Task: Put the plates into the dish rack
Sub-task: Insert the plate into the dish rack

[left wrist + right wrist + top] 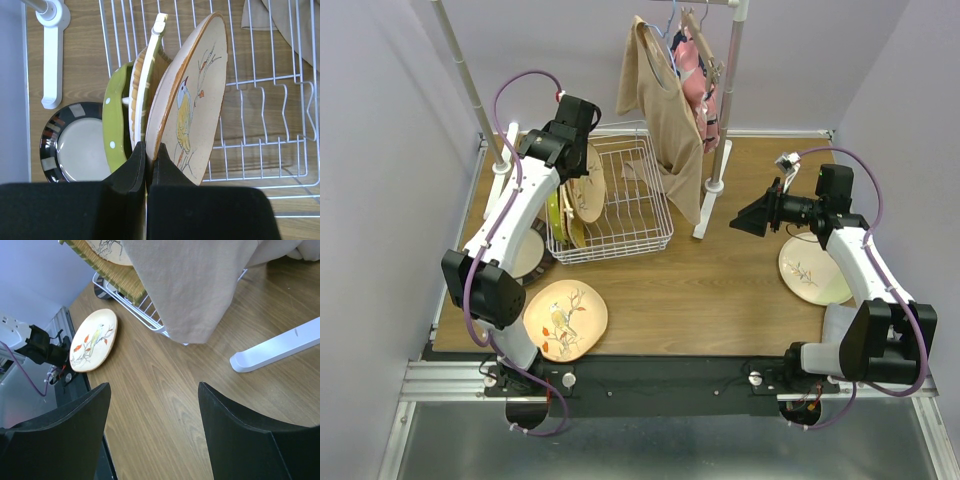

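Black fingers of the left gripper are filling the bottom of the left wrist view, pressing together with barely a slit between them; whether they are pinching a rim I cannot tell. Just above them three plates are standing on edge in the left end of the dish rack: a peach bird plate, a cream ribbed plate and a lime dotted plate, all leaning together. A dark-rimmed plate is lying flat on the wood outside the rack, at lower left. In the top view a second bird plate is lying at lower left, and a cream plate is sitting at right, partly under the right arm. The right gripper is hovering over bare wood, jaws wide apart and holding nothing. A beige garment is hanging across the top of its view.
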